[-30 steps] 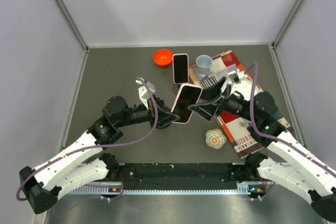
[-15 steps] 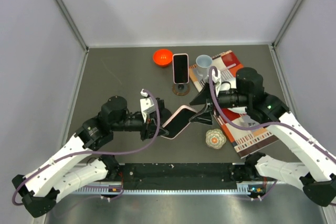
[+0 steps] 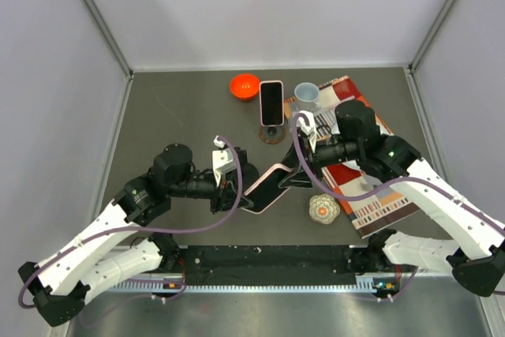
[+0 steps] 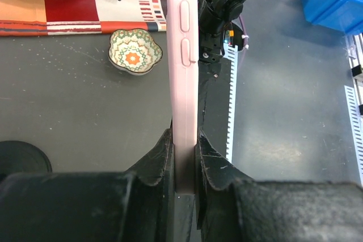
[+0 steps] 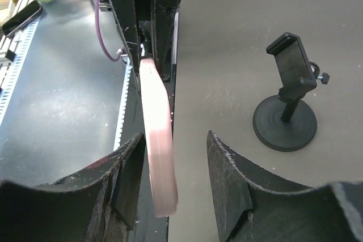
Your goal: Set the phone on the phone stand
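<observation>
Left claw: we see it clamped on one end of the pink phone, which stands edge-on.
Right claw: jaws apart, straddling the phone's other end; we cannot tell if they touch it.
Phone: mid-frame in the top view, just right of the empty black phone stand.

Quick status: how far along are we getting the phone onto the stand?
Done: the phone is up off the table, clamped in the left gripper. In hand: the right gripper straddles its free end, fingers not shut on it. Left: carry it to the empty black phone stand mid-table and seat it.
</observation>
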Robot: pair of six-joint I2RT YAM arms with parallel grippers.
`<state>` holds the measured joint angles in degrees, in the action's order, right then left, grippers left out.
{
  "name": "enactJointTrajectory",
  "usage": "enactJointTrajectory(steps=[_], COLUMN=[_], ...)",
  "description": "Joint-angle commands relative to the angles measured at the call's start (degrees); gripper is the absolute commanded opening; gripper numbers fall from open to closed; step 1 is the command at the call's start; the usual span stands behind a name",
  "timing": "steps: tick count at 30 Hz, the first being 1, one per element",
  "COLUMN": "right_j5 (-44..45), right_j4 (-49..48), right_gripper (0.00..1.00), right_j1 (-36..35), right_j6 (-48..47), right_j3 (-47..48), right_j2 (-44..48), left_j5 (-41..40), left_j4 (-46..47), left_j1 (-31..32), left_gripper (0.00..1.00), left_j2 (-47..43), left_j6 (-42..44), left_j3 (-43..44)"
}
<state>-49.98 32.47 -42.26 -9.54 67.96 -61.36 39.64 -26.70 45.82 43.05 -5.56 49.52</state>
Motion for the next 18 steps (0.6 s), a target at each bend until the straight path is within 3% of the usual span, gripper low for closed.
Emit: enactJointTrajectory(steps=[1,9,12,14,15,17,18], right_j5=[-2.49,-4.69,-6.09,-6.97,-6.8,-4.97,0.0], right_j4=[-0.39,-0.21,-0.12,-0.04,-0.12,-0.3,-1.26], right_gripper=[0.45,0.32,0.1,0.0,0.0,0.0,0.0], right_j1=[-0.89,-0.89,-0.89,-0.89,-0.89,-0.89,-0.89], right_j6=[-2.41,-2.68,-2.85,-3.11,-3.03,-2.85,-2.33], right_j3=[2.44,2.17,1.65,1.21,1.03,0.33,-0.02], right_j2=[-0.69,-1.04,-1.3,-1.22,-1.04,0.36,1.32], left_j5=[2.73,2.99,3.52,2.99,2.12,-3.14,-5.16], left_j4=[6.31,6.48,6.48,6.13,4.91,3.5,2.8], left_j1=[0.06,0.06,0.06,0.06,0.06,0.06,0.06], left_gripper=[0.0,0.0,0.0,0.0,0.0,0.14,0.39], left_j2=[-0.24,0.11,0.02,-0.07,0.02,-0.07,-0.68], left_j6=[0.73,1.17,1.26,1.52,1.78,1.7,1.52], left_j3=[3.22,2.95,3.22,3.57,3.83,5.06,5.41])
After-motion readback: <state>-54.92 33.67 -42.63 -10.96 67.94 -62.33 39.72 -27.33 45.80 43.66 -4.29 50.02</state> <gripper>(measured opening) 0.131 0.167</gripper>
